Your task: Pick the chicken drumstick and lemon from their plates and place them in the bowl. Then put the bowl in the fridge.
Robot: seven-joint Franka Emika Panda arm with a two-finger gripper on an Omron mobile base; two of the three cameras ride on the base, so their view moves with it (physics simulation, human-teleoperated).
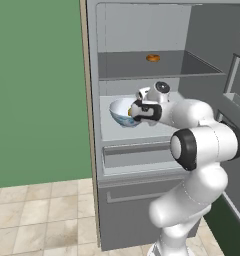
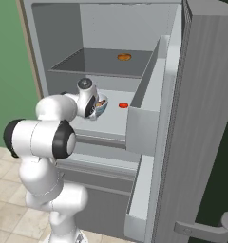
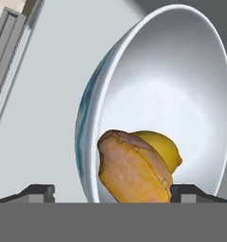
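At wrist end, inside fridge (image 1: 142, 30), over middle shelf (image 1: 108, 131): gripper (image 3: 110, 193), fingertips (image 3: 39, 191) set well apart, one on either side of bowl (image 3: 181, 94) rim; open around that rim, not clamped on it.

Released item: bowl, white inside, blue-patterned outside, upright in left base view, mouth turned up; just above or touching shelf, cannot tell which.

Contents: chicken drumstick (image 3: 132, 172), oblong, long axis running diagonally across hand view, lying in bowl; lemon (image 3: 165, 149) touching behind it, nub end pointing right.

Step judged: final one, bowl into fridge, food already loaded. Next move calls for withdrawing without tipping contents.

Elsewhere: small orange item (image 1: 153, 58) on upper shelf; small red item (image 2: 123, 105) on middle shelf.
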